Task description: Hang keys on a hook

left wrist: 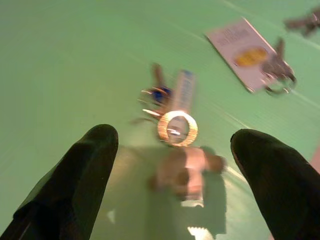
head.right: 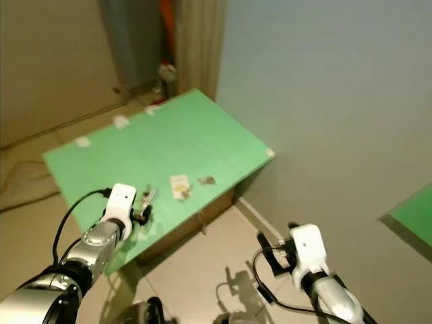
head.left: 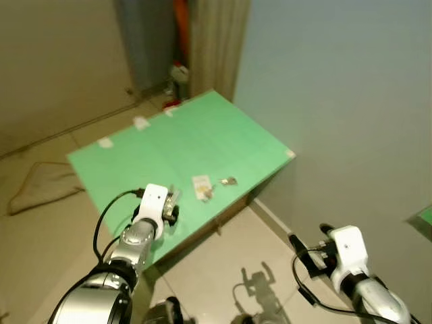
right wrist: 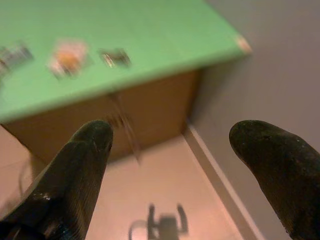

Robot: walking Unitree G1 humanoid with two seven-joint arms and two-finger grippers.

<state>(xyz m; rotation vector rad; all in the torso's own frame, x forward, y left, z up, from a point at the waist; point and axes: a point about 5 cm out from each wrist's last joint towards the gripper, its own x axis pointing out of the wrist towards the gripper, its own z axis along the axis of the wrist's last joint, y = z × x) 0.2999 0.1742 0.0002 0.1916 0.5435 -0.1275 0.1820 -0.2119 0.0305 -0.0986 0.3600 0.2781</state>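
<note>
A bunch of keys (left wrist: 172, 112) with a gold ring and a pale fob lies flat on the green worktop (head.left: 202, 135), just ahead of and between the left gripper (left wrist: 175, 150)'s 2 spread fingers, untouched. A second set with a white tag (left wrist: 245, 52) lies beyond the fingertips. The right gripper (right wrist: 170, 145), fingers spread and empty, hangs over the floor (right wrist: 165, 200). Judging by this, pickup and hanging remain.

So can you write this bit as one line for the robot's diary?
left gripper: open, over keys on green table | right gripper: open, over floor | keys: not picked up
</note>
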